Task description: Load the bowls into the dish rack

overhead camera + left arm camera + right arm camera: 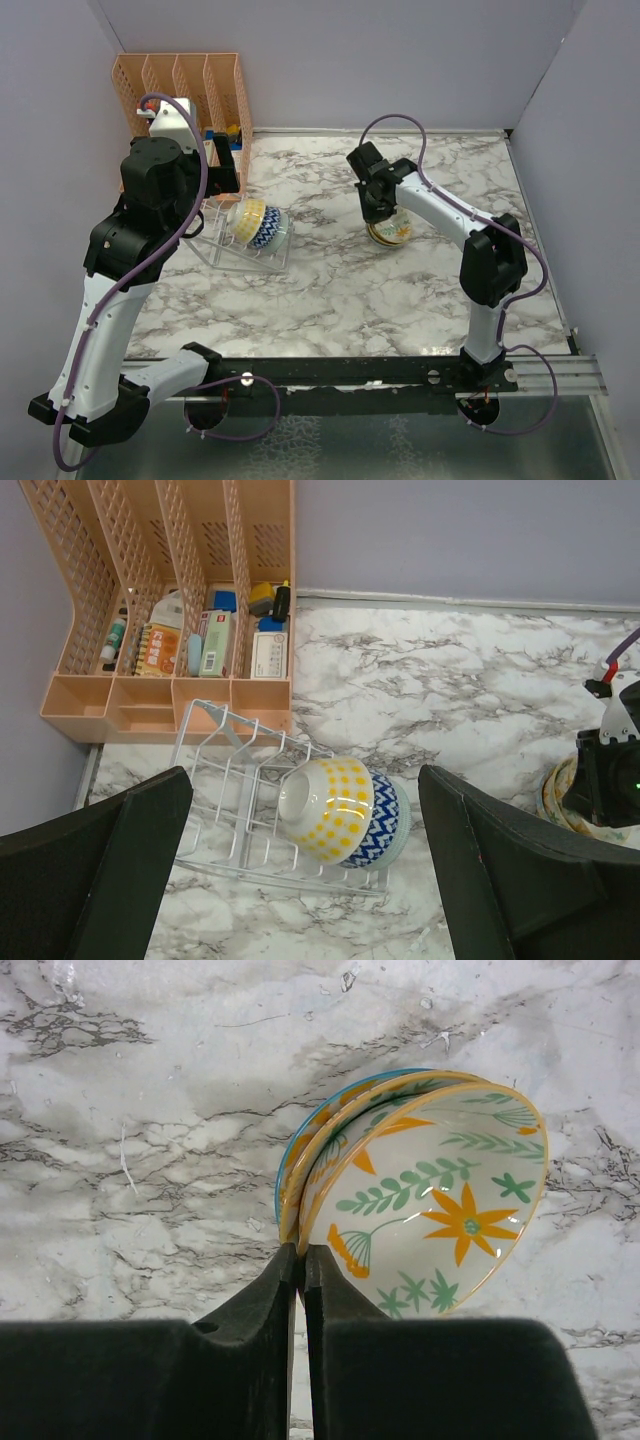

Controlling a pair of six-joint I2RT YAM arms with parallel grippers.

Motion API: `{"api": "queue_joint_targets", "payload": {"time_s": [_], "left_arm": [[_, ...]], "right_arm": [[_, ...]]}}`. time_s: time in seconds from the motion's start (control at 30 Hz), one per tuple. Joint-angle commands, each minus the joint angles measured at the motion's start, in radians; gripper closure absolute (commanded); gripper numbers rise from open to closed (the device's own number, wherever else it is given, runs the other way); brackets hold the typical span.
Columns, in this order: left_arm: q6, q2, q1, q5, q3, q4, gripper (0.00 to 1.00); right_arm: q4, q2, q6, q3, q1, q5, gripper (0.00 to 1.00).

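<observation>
My right pincer [300, 1252] nips the cream orange-flowered bowl [440, 1210] by its rim; the clear pronged dish rack [212, 250] lies leftward, by my wide left pincer [302, 775].

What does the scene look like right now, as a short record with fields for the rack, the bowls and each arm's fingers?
rack: clear, just in front of the orange organiser
in rack: dotted bowl and zigzag bowl, on edge, one against the other
not yet loaded: floral bowls, nested, tilted, on the marble right of the rack
left fingers: open, holding nothing
right fingers: shut on the floral bowls' rim
</observation>
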Motion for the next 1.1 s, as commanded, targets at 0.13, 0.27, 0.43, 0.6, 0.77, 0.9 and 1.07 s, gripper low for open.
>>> {"api": "queue_joint_targets", "payload": {"time_s": [0.13,0.27,0.43,0.6,0.77,0.9,1.07], "left_arm": [[0.001,-0.018,-0.007,-0.009,0.001,0.013,0.01],[0.002,-0.021,-0.007,-0.009,0.004,0.011,0.01],[0.005,-0.028,-0.006,-0.015,0.004,0.009,0.01],[0.007,-0.035,-0.007,-0.020,0.001,0.009,0.01],[0.007,-0.040,-0.007,-0.022,0.002,0.010,0.01],[0.008,-0.040,-0.007,-0.024,0.009,0.011,0.01],[0.007,-0.039,-0.006,-0.025,0.016,0.013,0.01]], "right_arm": [[0.030,-0.040,0.031,-0.058,-0.001,-0.026,0.80],[0.048,-0.042,0.039,-0.076,-0.001,-0.047,0.77],[0.065,-0.052,0.036,-0.081,-0.003,-0.064,0.85],[0.091,-0.089,0.017,-0.066,-0.007,-0.080,0.99],[0.096,-0.119,-0.012,0.014,-0.008,-0.079,0.99],[0.085,-0.120,-0.010,0.094,-0.009,-0.136,0.99],[0.131,-0.155,0.025,0.123,-0.009,-0.203,0.99]]}}
